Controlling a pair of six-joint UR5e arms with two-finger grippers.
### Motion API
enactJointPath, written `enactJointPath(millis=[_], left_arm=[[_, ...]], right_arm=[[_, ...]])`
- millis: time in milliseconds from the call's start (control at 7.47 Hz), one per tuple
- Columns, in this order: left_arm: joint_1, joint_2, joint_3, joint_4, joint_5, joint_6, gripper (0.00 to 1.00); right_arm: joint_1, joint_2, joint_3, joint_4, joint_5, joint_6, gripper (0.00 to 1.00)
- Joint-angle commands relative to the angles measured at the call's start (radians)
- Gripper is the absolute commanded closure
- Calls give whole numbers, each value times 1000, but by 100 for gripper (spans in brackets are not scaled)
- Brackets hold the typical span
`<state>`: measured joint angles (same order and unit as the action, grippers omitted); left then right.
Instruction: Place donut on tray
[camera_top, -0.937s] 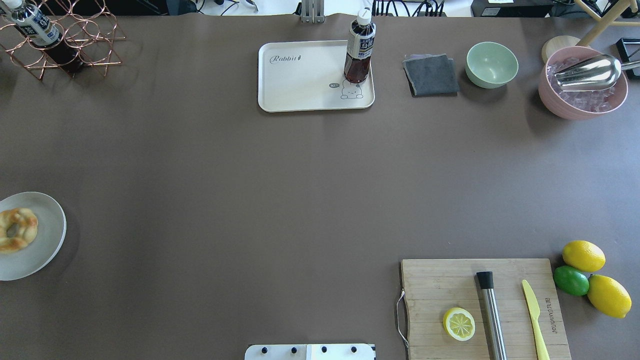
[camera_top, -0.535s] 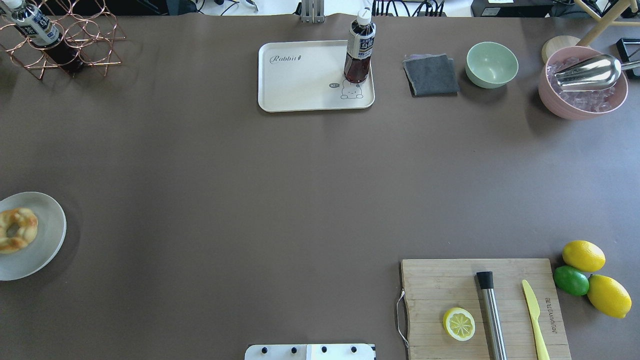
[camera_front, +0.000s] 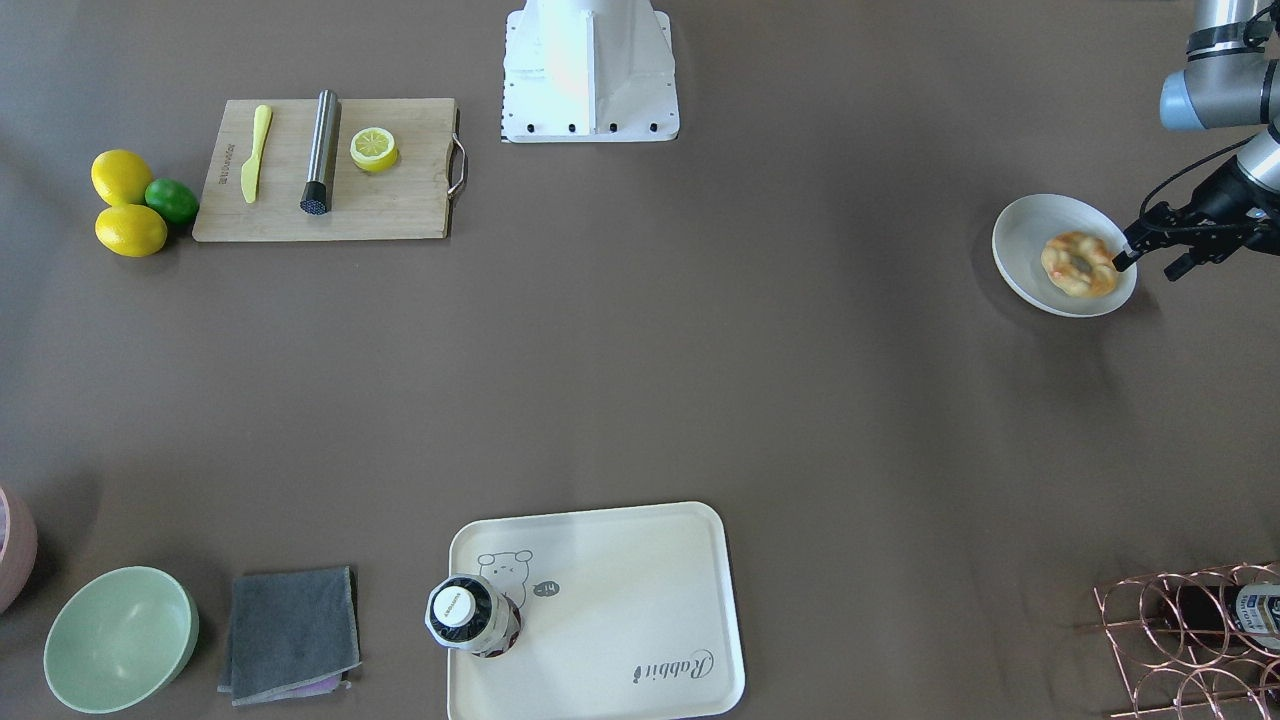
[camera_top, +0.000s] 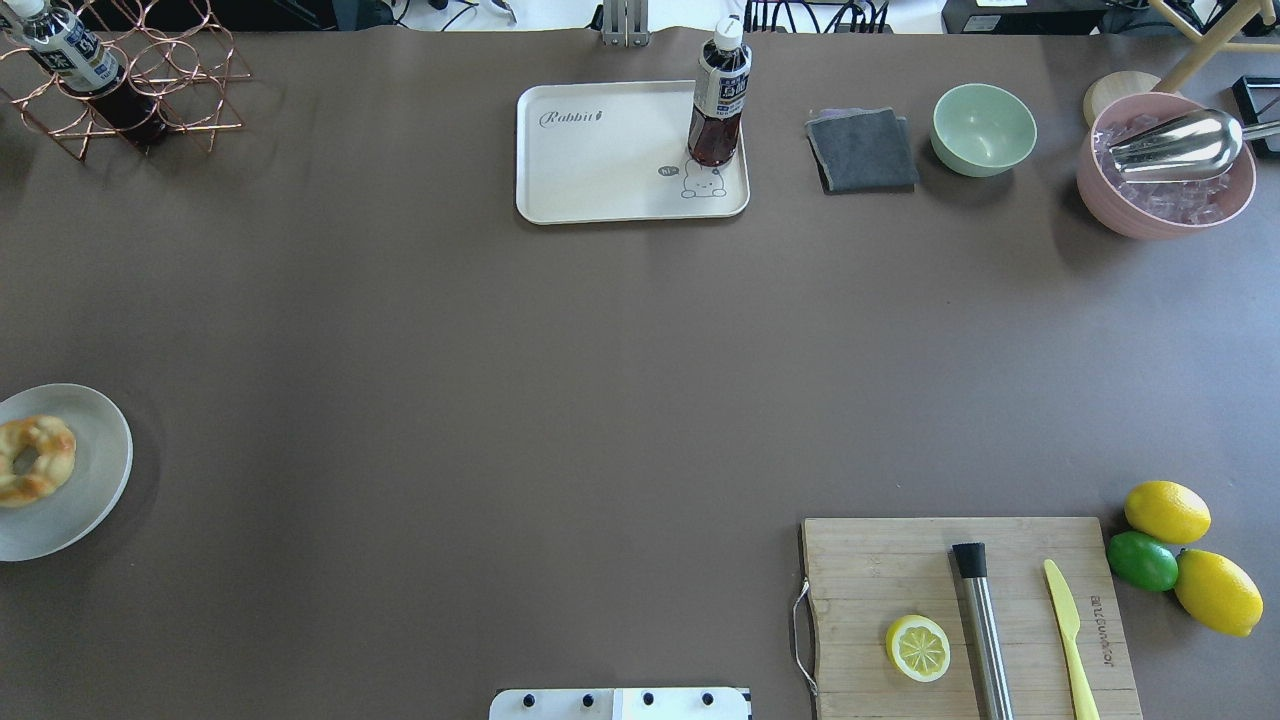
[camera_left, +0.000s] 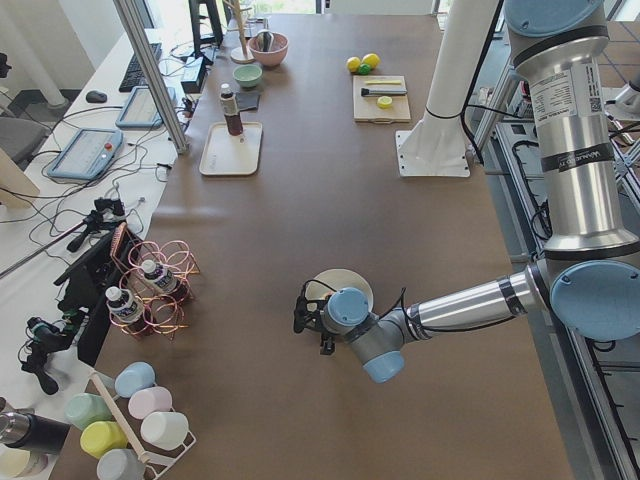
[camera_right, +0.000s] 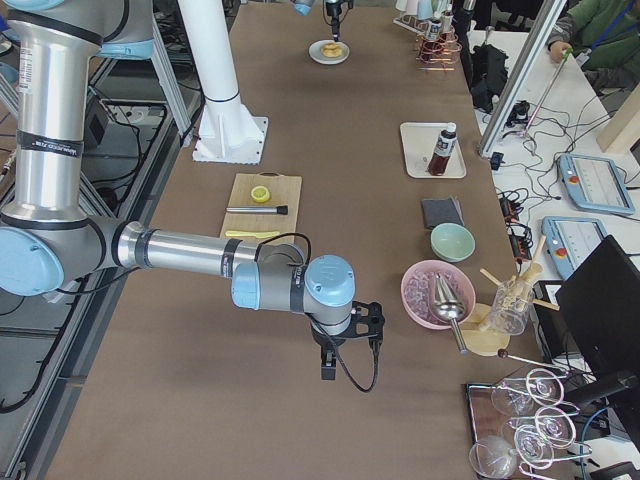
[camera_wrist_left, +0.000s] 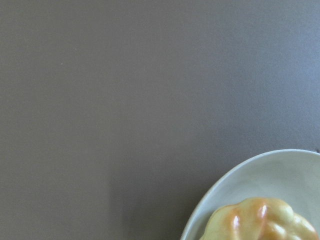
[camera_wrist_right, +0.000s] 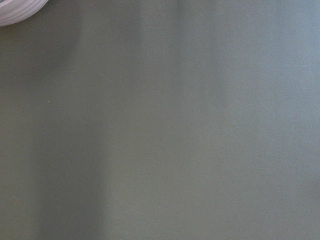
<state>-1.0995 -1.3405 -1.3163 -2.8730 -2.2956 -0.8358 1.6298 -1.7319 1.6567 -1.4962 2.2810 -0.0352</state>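
Observation:
The donut (camera_front: 1078, 263) lies on a round white plate (camera_front: 1020, 240) near the table's left end; it also shows in the overhead view (camera_top: 35, 458) and at the bottom of the left wrist view (camera_wrist_left: 260, 220). My left gripper (camera_front: 1148, 263) is open and empty, just beside the plate's outer rim, one fingertip (camera_front: 1121, 262) close to the donut. The cream tray (camera_front: 620, 600) with the bear drawing sits at the far middle of the table (camera_top: 600, 160). My right gripper (camera_right: 345, 358) shows only in the exterior right view, low over bare table; it is open and empty.
A dark drink bottle (camera_top: 718, 100) stands on the tray's right corner. A copper wire rack (camera_top: 140, 75) with a bottle is far left. A grey cloth (camera_top: 862, 150), green bowl (camera_top: 984, 128) and pink ice bowl (camera_top: 1165, 170) are far right. A cutting board (camera_top: 880, 580) lies near right.

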Motion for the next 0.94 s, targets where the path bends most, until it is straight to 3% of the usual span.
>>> enactJointPath(millis=[0, 134, 401, 803], left_arm=[[3, 33, 12, -43, -14, 24, 5], [1, 38, 12, -51, -37, 24, 9], [3, 37, 19, -49, -35, 23, 49], [3, 35, 19, -48, -36, 21, 53]], right_arm=[[-1, 0, 0, 1, 0, 0, 1], [1, 0, 0, 1, 0, 0, 1], [1, -2, 0, 1, 0, 0, 1], [-1, -2, 0, -1, 0, 0, 1]])
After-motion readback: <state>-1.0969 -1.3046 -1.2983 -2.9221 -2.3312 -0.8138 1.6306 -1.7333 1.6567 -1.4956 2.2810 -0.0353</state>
